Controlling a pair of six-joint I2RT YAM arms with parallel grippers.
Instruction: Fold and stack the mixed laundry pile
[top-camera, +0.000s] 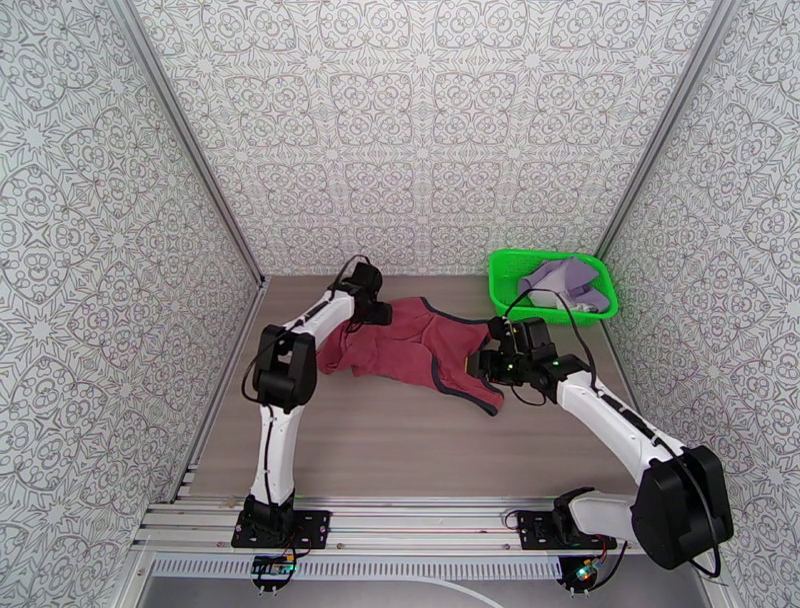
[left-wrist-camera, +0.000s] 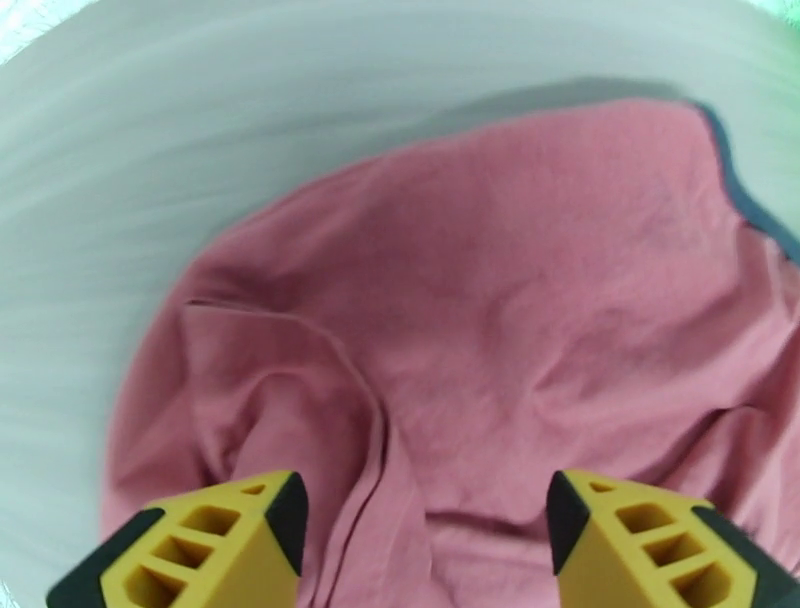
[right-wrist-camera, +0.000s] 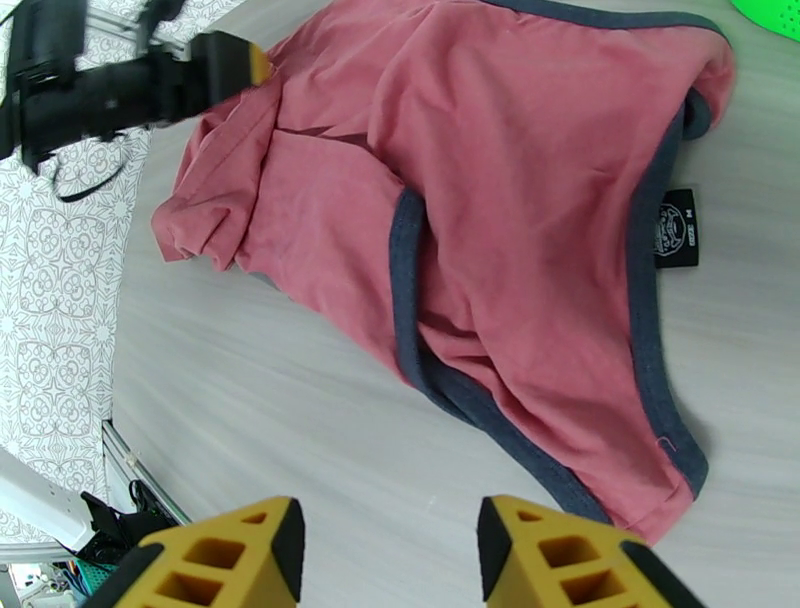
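The dark red tank top (top-camera: 420, 345) lies crumpled and spread on the table's middle, its dark trim showing along the armhole and neck (right-wrist-camera: 520, 200). My left gripper (top-camera: 383, 312) hovers over the garment's far left part, open, with red cloth (left-wrist-camera: 500, 300) below its yellow fingers (left-wrist-camera: 240, 545) and nothing pinched between them. My right gripper (top-camera: 487, 362) is at the garment's right edge, open (right-wrist-camera: 390, 550), above bare table beside the trimmed hem. The lavender garment (top-camera: 572, 280) lies bunched in the basket.
A bright green mesh basket (top-camera: 498, 290) stands at the back right corner of the table. Patterned walls close in the left, back and right sides. A black label (right-wrist-camera: 675, 228) lies at the tank top's neckline. Bare table stretches in front of the garment.
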